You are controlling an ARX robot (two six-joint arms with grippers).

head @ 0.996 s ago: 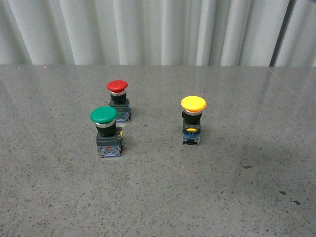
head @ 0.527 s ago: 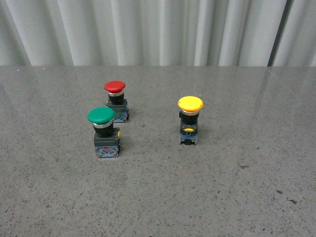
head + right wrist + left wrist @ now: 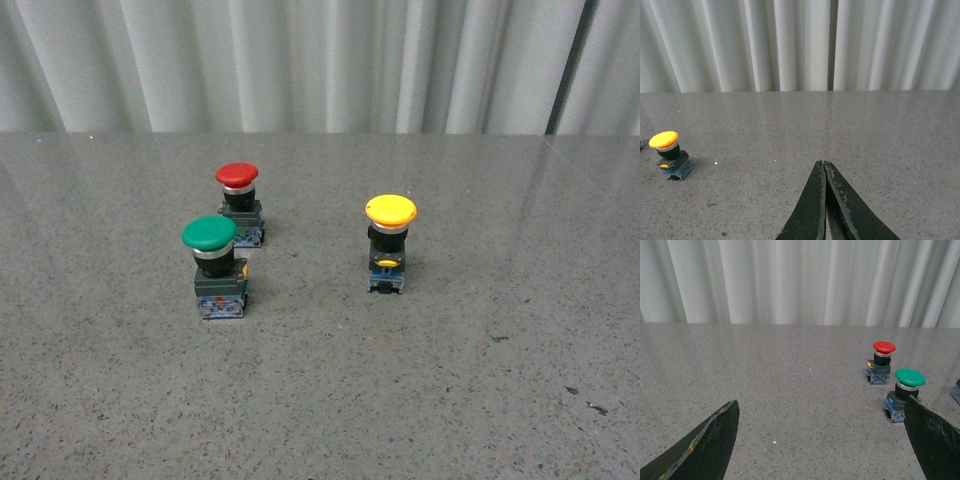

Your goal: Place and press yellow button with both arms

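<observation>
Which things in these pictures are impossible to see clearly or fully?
- Both arms: absent from the front view.
- Green button, left wrist view: base partly behind a left hand finger.
- Yellow button: only a blue corner shows at the left wrist view's edge.
- Right hand: closed fingers, bases cut off below.

The table (image 3: 420,400) was a grey speckled stone-like slab with a few dark flecks near its right front. Three buttons stood upright on it: the yellow button (image 3: 389,243) right of centre, the green button (image 3: 215,266) to the left, and the red button (image 3: 240,203) just behind the green one, well apart from the yellow.
</observation>
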